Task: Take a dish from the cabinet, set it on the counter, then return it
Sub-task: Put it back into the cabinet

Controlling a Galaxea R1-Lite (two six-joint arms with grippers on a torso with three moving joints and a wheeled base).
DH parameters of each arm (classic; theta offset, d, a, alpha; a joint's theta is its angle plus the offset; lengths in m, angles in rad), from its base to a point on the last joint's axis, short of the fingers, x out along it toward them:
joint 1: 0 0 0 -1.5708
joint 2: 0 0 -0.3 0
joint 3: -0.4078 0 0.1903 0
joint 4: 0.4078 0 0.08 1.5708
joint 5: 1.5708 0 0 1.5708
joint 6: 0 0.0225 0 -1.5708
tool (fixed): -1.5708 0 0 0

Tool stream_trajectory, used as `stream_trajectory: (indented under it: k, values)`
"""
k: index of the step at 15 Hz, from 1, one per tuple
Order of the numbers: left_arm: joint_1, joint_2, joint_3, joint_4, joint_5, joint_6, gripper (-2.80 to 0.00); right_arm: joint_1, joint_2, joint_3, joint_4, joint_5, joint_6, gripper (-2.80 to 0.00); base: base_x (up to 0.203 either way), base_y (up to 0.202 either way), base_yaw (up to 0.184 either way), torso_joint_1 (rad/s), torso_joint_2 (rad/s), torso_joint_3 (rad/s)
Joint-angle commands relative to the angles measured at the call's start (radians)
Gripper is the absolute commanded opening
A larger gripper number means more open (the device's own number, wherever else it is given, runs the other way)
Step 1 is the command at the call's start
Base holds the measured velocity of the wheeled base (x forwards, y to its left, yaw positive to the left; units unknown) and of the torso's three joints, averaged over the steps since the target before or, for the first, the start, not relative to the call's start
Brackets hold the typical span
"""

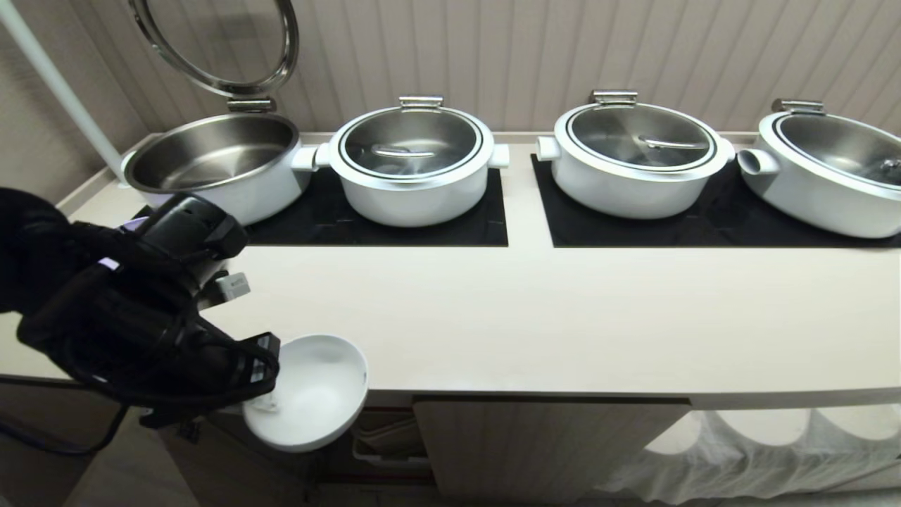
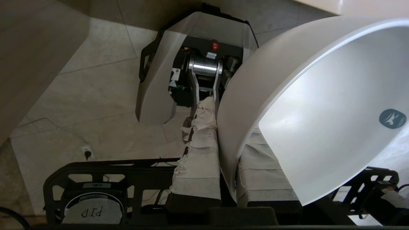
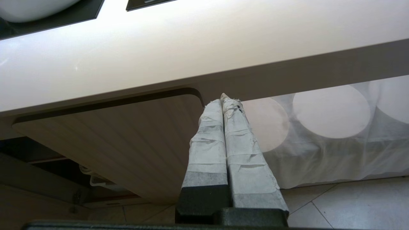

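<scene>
The dish [image 1: 317,391], a plain white bowl, hangs tilted in the air at the counter's [image 1: 563,317] front edge on the left, partly over the worktop and partly past it. My left gripper [image 1: 271,394] is shut on its rim. In the left wrist view the taped fingers [image 2: 199,150] pinch the dish's [image 2: 319,111] wall, one outside and one inside. The cabinet [image 1: 549,443] stands below the counter, its ribbed door shut beside a dark opening [image 1: 383,436]. My right gripper [image 3: 223,102] is shut and empty, parked low in front of the cabinet door [image 3: 127,137].
Two black mats [image 1: 422,225] at the back of the counter carry white pots [image 1: 412,165]; the leftmost pot [image 1: 218,165] has its lid raised. A white cloth [image 1: 760,458] hangs under the counter on the right. My own base [image 2: 191,67] and the tiled floor lie below the left gripper.
</scene>
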Motion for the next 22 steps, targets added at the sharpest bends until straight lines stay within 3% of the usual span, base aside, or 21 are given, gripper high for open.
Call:
stream_trajectory:
  k: [1, 8, 12, 17, 22]
  values:
    - [0.017, -0.095, 0.103, -0.058, 0.001, -0.004, -2.8, 0.0, 0.0, 0.0, 0.0, 0.0, 0.001, -2.8, 0.0, 0.0, 0.0, 0.0, 0.0, 0.0]
    - [0.021, -0.304, 0.326, -0.135, -0.002, -0.059, -2.8, 0.0, 0.0, 0.0, 0.0, 0.0, 0.001, -2.8, 0.0, 0.0, 0.0, 0.0, 0.0, 0.0]
    - [-0.041, -0.442, 0.439, -0.127, -0.001, -0.062, -2.8, 0.0, 0.0, 0.0, 0.0, 0.0, 0.001, -2.8, 0.0, 0.0, 0.0, 0.0, 0.0, 0.0]
    - [-0.088, -0.585, 0.526, -0.035, -0.002, -0.064, -2.8, 0.0, 0.0, 0.0, 0.0, 0.0, 0.001, -2.8, 0.0, 0.0, 0.0, 0.0, 0.0, 0.0]
    - [-0.092, -0.633, 0.567, -0.024, -0.003, -0.064, -2.8, 0.0, 0.0, 0.0, 0.0, 0.0, 0.001, -2.8, 0.0, 0.0, 0.0, 0.0, 0.0, 0.0]
